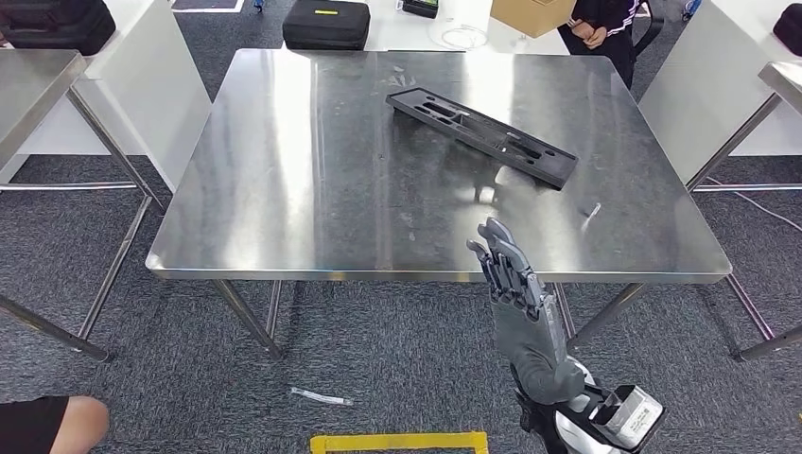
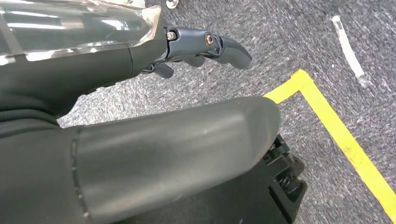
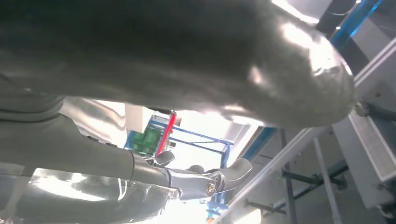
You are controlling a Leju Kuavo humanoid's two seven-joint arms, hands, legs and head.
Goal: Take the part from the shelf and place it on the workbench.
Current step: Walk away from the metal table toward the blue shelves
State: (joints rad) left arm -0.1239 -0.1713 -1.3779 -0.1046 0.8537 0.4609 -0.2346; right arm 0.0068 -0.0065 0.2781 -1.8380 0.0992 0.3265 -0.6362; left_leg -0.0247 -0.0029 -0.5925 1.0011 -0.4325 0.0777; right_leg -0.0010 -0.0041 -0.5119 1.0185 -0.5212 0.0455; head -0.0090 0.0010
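Part [image 1: 480,136], a long black tray-like piece with shaped cut-outs, lies flat and slantwise on the steel workbench [image 1: 284,170], well ahead of the right hand's fingertips and slightly to their left, with bare steel between them. No hand touches it.

Going from left to right: the left hand [image 2: 205,49] appears in its wrist view above grey carpet [image 2: 289,42], its dark fingers [image 2: 231,49] gently curved and apart with nothing between them, and its thick grey thumb [image 2: 187,144] standing clear of them. Just past those fingertips a yellow tape line [image 2: 345,144] bends at a corner on the floor, and a white strip [image 2: 348,44] lies farther out.

The right hand [image 1: 511,274] reaches up over the near edge of the workbench, fingers [image 1: 498,248] straight, close side by side and pointing away from the robot, holding nothing. Its wrist view shows the fingers loosely curved with an empty gap between them and the thumb. A small pale scrap [image 1: 592,213] lies on the steel ahead of the fingertips and to their right. Beyond the far edge of the workbench, a black case [image 1: 326,23] sits on a white surface and a seated person [image 1: 603,28] is partly seen.
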